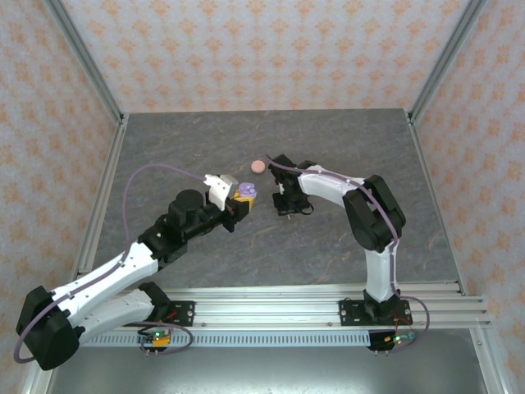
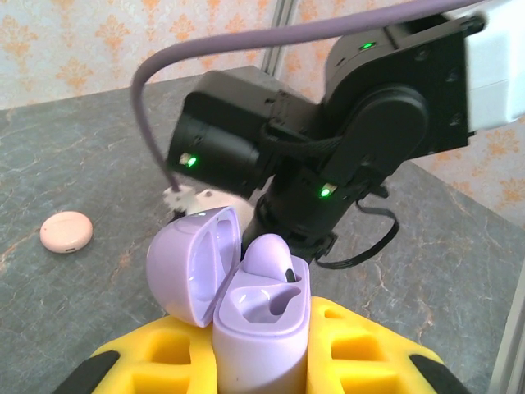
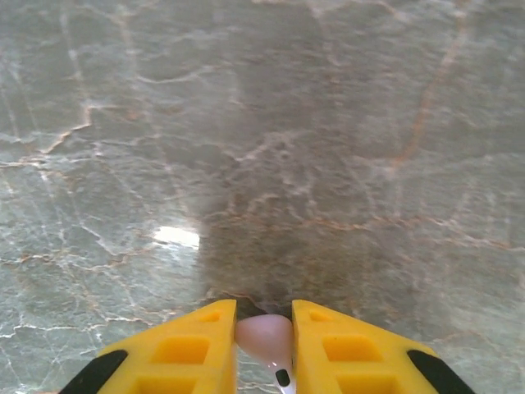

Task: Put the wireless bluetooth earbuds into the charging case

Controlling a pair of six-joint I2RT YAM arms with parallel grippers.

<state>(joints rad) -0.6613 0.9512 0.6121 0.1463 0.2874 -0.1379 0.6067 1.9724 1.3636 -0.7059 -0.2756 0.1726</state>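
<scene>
My left gripper (image 1: pixel 240 199) is shut on a lilac charging case (image 1: pixel 244 192), holding it upright above the table. In the left wrist view the yellow fingers (image 2: pixel 361 353) clamp the case's body (image 2: pixel 262 336). Its lid (image 2: pixel 193 267) is swung open to the left. One lilac earbud (image 2: pixel 271 256) sits in the far slot, and the near slot (image 2: pixel 267 308) is empty. My right gripper (image 3: pixel 263 322) is shut on a small pale lilac-pink earbud (image 3: pixel 267 338), low over the marble table. In the top view the right gripper (image 1: pixel 287 201) is just right of the case.
A closed salmon-pink round case (image 1: pixel 257 166) lies on the table behind both grippers, also visible as the pink case (image 2: pixel 66 231) at the left. The black right arm (image 2: pixel 328 139) looms close behind the lilac case. Patterned walls enclose the grey marble table (image 1: pixel 205 139).
</scene>
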